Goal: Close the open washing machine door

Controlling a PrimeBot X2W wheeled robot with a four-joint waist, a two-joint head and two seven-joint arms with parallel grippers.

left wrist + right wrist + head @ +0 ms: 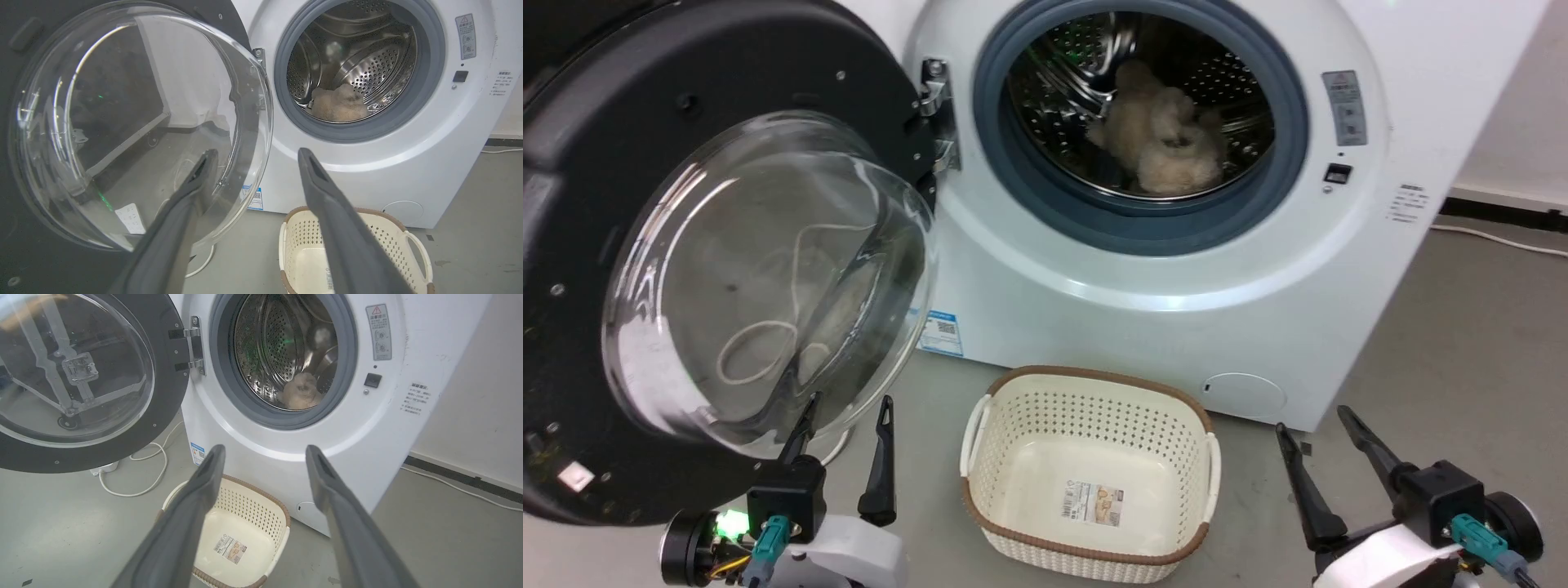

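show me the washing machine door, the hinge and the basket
washing machine door (686, 82), head view, black rim near its top
hinge (196, 347), right wrist view, its metal plate
basket (1086, 416), head view, perforated back wall

- the washing machine door (752, 278) stands swung out to the left of the washing machine (1160, 310), hung on a hinge (938, 114) at the left edge of the drum (1078, 73) opening.
- a fluffy bundle (1164, 135) lies low inside the drum.
- a basket (1094, 376) sits on the floor (1462, 343), just before the machine.
- the left gripper (849, 402) is near, by the door's lower edge, left of the basket.
- the right gripper (1312, 420) is near, right of the basket.
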